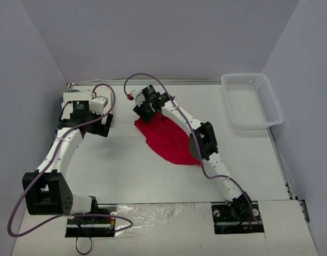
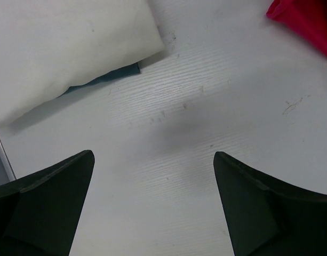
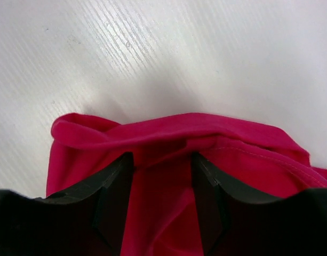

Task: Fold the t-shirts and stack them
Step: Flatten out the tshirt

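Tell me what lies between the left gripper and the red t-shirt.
Only bare table: the left wrist view shows nothing between the open left gripper and the red t-shirt.

text: none legible | labels, brands: none legible | numbers, signs: none legible

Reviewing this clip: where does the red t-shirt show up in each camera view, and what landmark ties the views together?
Top external: the red t-shirt lies mid-table, its far end at the right hand.
Left wrist: only a corner of it shows, at the upper right edge.
Right wrist: it fills the lower half, running between the right hand's fingers.
Shared landmark: the white ribbed table, seen in all three views.
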### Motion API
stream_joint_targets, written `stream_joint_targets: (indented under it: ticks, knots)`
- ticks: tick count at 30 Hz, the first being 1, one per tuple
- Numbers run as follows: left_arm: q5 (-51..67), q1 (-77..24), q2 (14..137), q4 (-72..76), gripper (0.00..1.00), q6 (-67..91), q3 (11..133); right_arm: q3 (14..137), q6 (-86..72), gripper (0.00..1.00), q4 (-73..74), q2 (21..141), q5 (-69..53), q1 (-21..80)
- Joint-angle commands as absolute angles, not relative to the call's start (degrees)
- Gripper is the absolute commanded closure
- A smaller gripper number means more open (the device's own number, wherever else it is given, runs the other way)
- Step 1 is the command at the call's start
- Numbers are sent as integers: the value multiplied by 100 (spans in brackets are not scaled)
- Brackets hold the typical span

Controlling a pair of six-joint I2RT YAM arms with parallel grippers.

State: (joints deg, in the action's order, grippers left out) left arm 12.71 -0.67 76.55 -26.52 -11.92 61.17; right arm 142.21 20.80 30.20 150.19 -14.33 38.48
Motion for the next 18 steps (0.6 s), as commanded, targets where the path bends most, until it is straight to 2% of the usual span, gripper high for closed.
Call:
stream_joint_targets:
  ticks: [1, 3, 5, 6, 7, 14, 18]
  knots:
    - [1362, -26, 7638, -2505, 6, -1248, 6126, 14581, 1995, 57, 3024, 15213, -1336, 3946]
    - [1362, -35, 7646, -2505, 6, -1248, 6108, 14599, 1978, 63, 2988, 15258, -1240, 3964]
    - [1371, -26, 7655, -2514, 6, -1257, 6091, 14555, 1969, 80, 2962, 15267, -959, 3964]
    - [1380, -26, 7673, -2514, 6, -1257, 6073, 14442, 1969, 95, 2936, 15232, -862, 3964]
    - [1397, -26, 7673, -2514, 6, -1257, 6065, 14362, 1977, 100, 2918, 15205, -731, 3946]
    - [1555, -35, 7857, -2479, 6, -1231, 6196, 13475, 2127, 100, 2830, 14547, -536, 3876]
    - [1714, -44, 8059, -2444, 6, -1239, 6363, 12947, 2206, 100, 2830, 13748, -536, 3806]
